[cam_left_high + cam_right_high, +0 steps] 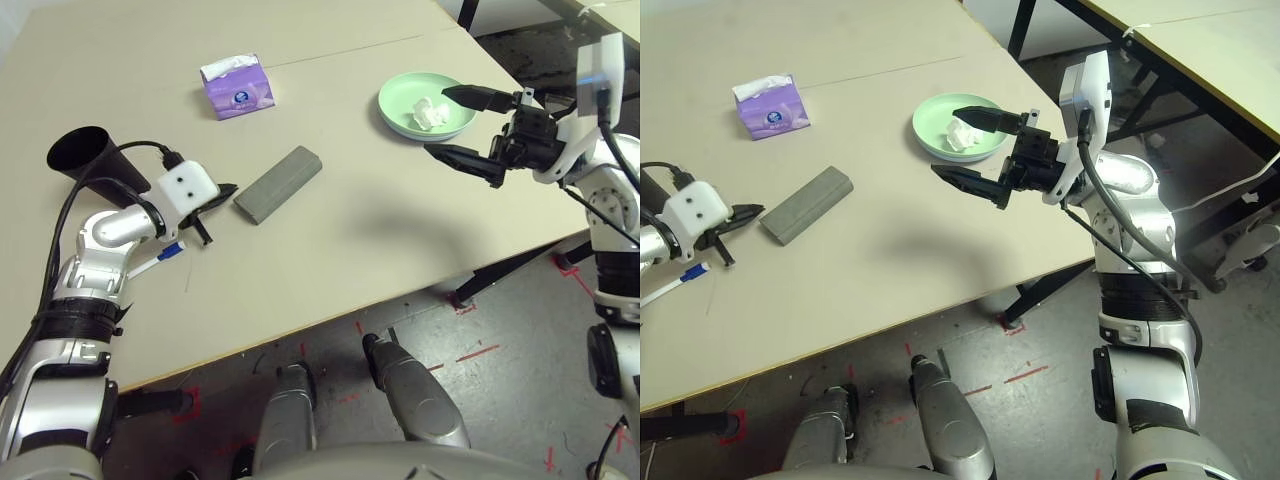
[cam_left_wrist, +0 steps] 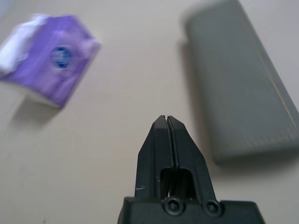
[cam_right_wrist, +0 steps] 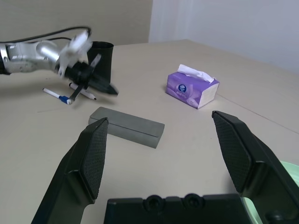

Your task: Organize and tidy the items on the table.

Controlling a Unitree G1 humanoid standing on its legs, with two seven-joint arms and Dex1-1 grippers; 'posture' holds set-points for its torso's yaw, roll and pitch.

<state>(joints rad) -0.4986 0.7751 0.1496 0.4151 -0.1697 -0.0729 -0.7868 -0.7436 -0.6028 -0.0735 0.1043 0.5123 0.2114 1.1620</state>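
Markers (image 3: 83, 91) lie loose just beside my left pincer (image 2: 167, 119), which is closed, empty; black cup (image 3: 100, 59) near it too, glasses case (image 3: 127, 126) just beside. Right pincer (image 1: 458, 127) wide open, nothing held, over stacked plates (image 1: 397, 102) with crumpled tissue (image 1: 430, 114) inside. Plates look stacked; markers still need cup, I judge.

The glasses case (image 1: 278, 185) is a plain grey. Beyond it, the tissue box (image 1: 239, 88) is purple with a blue round emblem and a white tissue on top. On the glasses case's left, the cup (image 1: 84, 160) is solid black, and a white marker (image 3: 57, 95) has a blue cap. To the glasses case's right, the upper plate (image 1: 400, 100) is pale green, the crumpled tissue (image 1: 430, 114) white. Beneath the glasses case, the table (image 1: 350, 240) is beige.
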